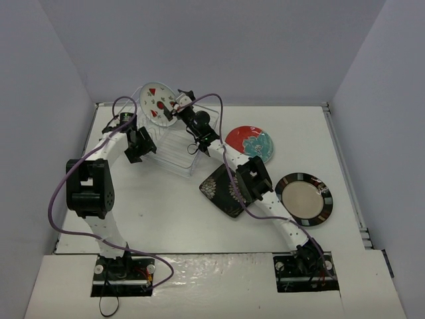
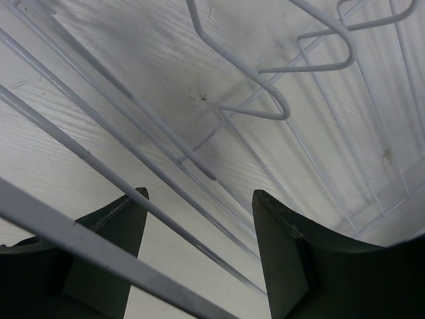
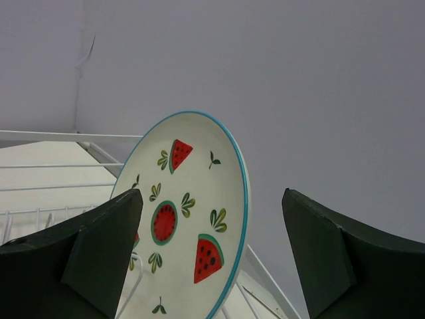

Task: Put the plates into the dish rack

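Kind of place: a robot test cell in a lab, not a lived-in kitchen.
Enclosure: plain pale walls (image 1: 219,46) close in a white table (image 1: 159,212) at the back and both sides; the right wrist view shows the same bare wall and a corner seam.
Machines: the left arm (image 1: 89,189) and the right arm (image 1: 265,199), both black and white, are bolted to a board (image 1: 212,286) at the near edge.
Wiring: purple cables (image 1: 50,211) loop loosely along both arms.
Household items: only a white wire dish rack (image 1: 176,149) and patterned plates (image 1: 250,142), set out on the bare tabletop like test props.
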Controlling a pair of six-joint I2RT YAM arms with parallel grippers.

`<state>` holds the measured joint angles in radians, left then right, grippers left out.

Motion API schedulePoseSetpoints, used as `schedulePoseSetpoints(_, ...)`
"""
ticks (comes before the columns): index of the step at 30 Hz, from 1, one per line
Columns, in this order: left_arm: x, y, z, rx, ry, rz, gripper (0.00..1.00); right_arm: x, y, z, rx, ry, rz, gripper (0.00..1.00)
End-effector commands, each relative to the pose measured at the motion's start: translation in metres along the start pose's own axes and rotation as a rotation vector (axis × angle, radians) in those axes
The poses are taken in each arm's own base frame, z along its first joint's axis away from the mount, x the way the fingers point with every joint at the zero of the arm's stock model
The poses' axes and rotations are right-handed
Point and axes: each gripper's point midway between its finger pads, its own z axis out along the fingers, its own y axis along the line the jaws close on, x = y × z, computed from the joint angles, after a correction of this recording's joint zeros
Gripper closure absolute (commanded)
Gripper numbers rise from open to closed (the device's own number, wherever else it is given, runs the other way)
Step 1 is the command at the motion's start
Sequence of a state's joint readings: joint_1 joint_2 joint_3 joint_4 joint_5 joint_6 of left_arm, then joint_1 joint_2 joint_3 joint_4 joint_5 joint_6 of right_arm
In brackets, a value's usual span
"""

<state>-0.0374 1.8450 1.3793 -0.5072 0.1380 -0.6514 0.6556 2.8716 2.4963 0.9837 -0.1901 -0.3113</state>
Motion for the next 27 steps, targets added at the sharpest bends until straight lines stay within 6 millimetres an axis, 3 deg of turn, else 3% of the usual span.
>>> schedulePoseSetpoints(1,-0.027,-0.021,-0.016,0.059,-0.085,0.034,0.40,-0.079,-0.022,0.013,0.038,-0.187,0.005,0.16)
schedulePoseSetpoints(4,-0.028,-0.022,-0.017,0.059,-0.088,0.040,0.40,-0.088,-0.023,0.014,0.038,-0.200,0.006,0.14)
schedulePoseSetpoints(6,-0.029,-0.022,-0.018,0.061,-0.088,0.041,0.40,-0.098,-0.030,0.015,0.053,-0.205,0.000,0.07)
schedulePoseSetpoints(8,-0.029,-0.023,-0.018,0.065,-0.090,0.044,0.40,-0.121,-0.043,0.017,0.083,-0.226,-0.008,0.00)
schedulePoseSetpoints(13,-0.036,-0.026,-0.027,0.070,-0.113,0.053,0.39,-0.170,-0.076,0.015,0.161,-0.251,-0.013,0.00)
schedulePoseSetpoints(15,-0.039,-0.028,-0.032,0.075,-0.126,0.056,0.35,-0.174,-0.084,0.010,0.177,-0.234,-0.015,0.00)
schedulePoseSetpoints(17,-0.043,-0.028,-0.038,0.072,-0.142,0.060,0.30,-0.198,-0.098,0.003,0.210,-0.250,-0.018,0.00)
schedulePoseSetpoints(19,-0.046,-0.028,-0.044,0.069,-0.159,0.061,0.28,-0.198,-0.103,-0.002,0.221,-0.235,-0.020,0.00)
schedulePoseSetpoints(21,-0.052,-0.031,-0.055,0.076,-0.184,0.060,0.22,-0.213,-0.118,-0.008,0.250,-0.223,-0.027,0.00)
schedulePoseSetpoints(26,-0.058,-0.039,-0.073,0.106,-0.214,0.061,0.10,-0.229,-0.145,-0.030,0.305,-0.198,0.045,0.00)
schedulePoseSetpoints(27,-0.060,-0.040,-0.080,0.110,-0.224,0.061,0.06,-0.230,-0.159,-0.041,0.328,-0.159,0.085,0.00)
